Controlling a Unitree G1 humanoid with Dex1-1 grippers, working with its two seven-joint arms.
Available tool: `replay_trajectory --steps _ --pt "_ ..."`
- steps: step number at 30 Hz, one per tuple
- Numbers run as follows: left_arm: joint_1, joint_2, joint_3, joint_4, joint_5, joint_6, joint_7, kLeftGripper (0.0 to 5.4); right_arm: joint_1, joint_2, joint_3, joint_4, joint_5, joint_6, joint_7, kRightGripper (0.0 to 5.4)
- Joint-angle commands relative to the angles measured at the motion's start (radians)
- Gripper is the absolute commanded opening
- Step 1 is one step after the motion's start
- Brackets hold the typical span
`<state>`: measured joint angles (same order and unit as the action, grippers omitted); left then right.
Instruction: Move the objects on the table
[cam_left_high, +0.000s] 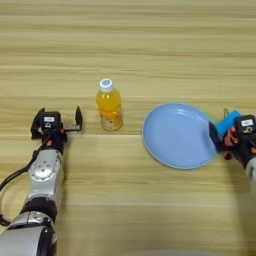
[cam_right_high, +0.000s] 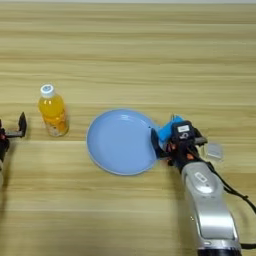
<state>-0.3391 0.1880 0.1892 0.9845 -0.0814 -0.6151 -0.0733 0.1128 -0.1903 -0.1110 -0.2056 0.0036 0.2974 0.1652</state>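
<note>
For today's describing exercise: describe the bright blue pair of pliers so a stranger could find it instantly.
Find the round pale blue plate on the wooden table. At its right rim, the right gripper holds a blue pair of pliers. It is a stronger blue than the plate.

**Colours on the table**

The table (cam_left_high: 130, 45) is light wood with horizontal grain lines. The plate (cam_right_high: 120, 142) is plain pale blue. The bottle (cam_left_high: 109, 106) holds orange liquid under a white cap. A bright blue pair of pliers (cam_right_high: 167, 131) shows beside the black-fingered right gripper (cam_right_high: 176, 142).
</note>
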Motion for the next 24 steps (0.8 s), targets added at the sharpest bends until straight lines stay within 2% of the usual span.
replay_trajectory --steps 1,6,11,18,24 --pt "-0.010 0.000 -0.001 0.005 0.006 -0.006 0.000 5.40 0.058 -0.016 -0.040 -0.050 0.017 0.021 -0.005 4.60" --pt "-0.008 -0.002 -0.002 0.003 0.006 -0.005 0.001 5.40 0.113 -0.017 -0.079 -0.095 0.035 0.032 -0.010 4.60" --pt "-0.007 -0.003 -0.002 0.003 0.006 -0.005 0.001 5.40 0.137 -0.015 -0.127 -0.096 0.056 0.042 -0.020 4.60" --pt "-0.009 -0.002 0.000 0.007 0.005 -0.003 -0.002 5.40 0.161 -0.018 -0.197 -0.031 0.080 0.024 -0.031 4.60" --pt "-0.010 -0.001 0.001 0.009 0.004 -0.004 -0.003 5.40 0.158 -0.029 -0.200 0.037 0.063 0.011 -0.030 4.60"
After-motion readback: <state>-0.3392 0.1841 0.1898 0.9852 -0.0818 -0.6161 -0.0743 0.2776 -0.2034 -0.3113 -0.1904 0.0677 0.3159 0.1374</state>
